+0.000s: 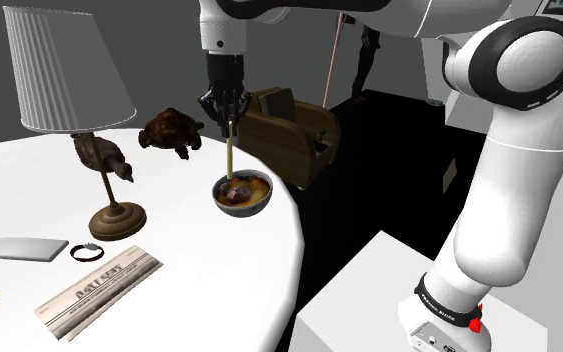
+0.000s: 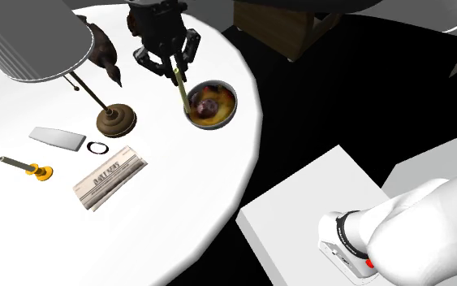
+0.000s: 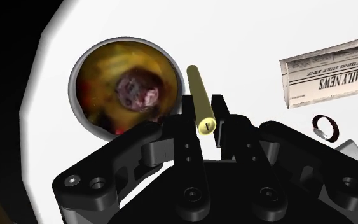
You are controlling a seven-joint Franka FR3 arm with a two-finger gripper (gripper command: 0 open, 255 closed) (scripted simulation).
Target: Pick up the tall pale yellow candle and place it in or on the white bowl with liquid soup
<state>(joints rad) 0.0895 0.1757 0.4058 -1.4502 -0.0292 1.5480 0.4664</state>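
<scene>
Clasping candle (image 3: 199, 95) w/ claw (image 3: 206, 119), by bowl (image 3: 74, 86) rim

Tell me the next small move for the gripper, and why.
Probably shift the black gripper, shut on the tall pale yellow candle, slightly toward the middle of the grey bowl of brown soup: the candle's lower end seems to hang by the rim, not over the soup.

White arm (image 1: 514, 170), dark joints — all-black hand (image 1: 228, 115)

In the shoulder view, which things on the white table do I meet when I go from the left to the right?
grey flat sheet → lamp base → brown turtle figure → bowl of soup
</scene>
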